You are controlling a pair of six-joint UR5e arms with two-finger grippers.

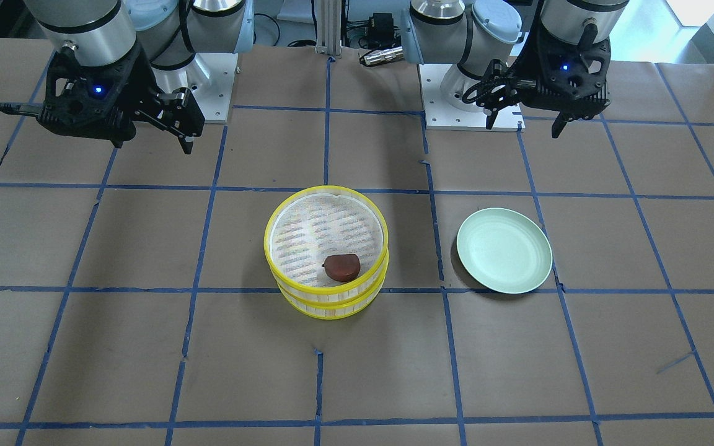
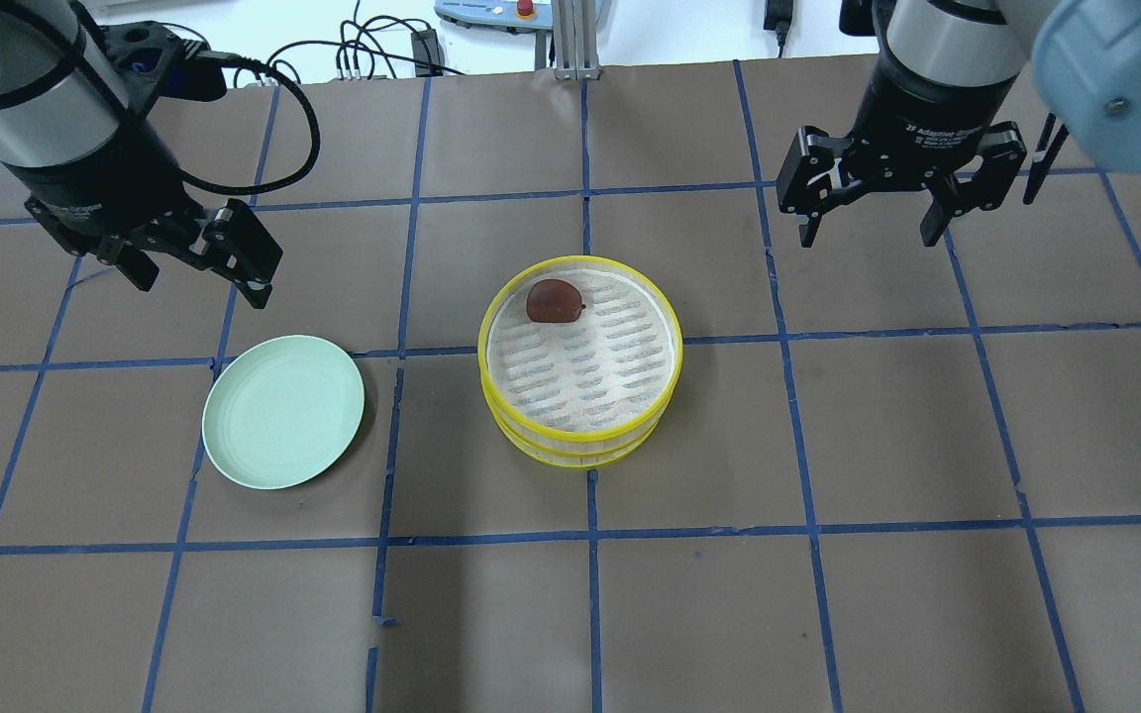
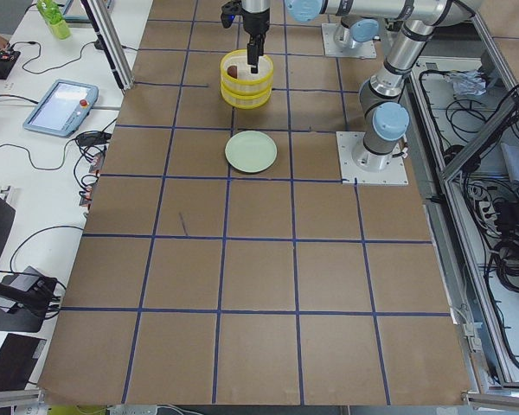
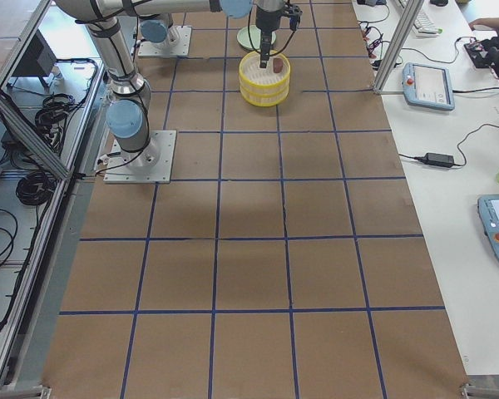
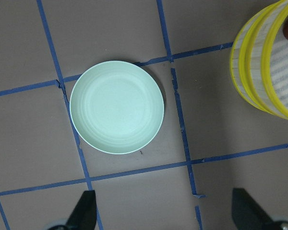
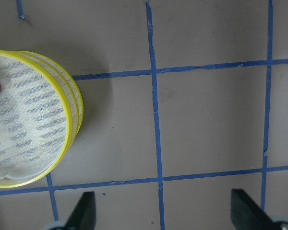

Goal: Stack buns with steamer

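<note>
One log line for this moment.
steamer: two tiers stacked | brown bun: in top tier | white bun: unseen | left gripper: open, empty | right gripper: open, empty

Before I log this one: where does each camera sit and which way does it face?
Front-facing: across the table, facing the robot; left gripper on the view's right, right gripper left.
Overhead: behind the robot, looking forward and down; sides unmirrored.
Exterior left: table's end, looking along it; left arm nearest.
Exterior right: opposite end; right arm nearest.
Left wrist: straight down on plate; fingertips at bottom.
Right wrist: down beside steamer; fingertips at bottom.
Front-facing and overhead share steamer, brown bun, plate.
</note>
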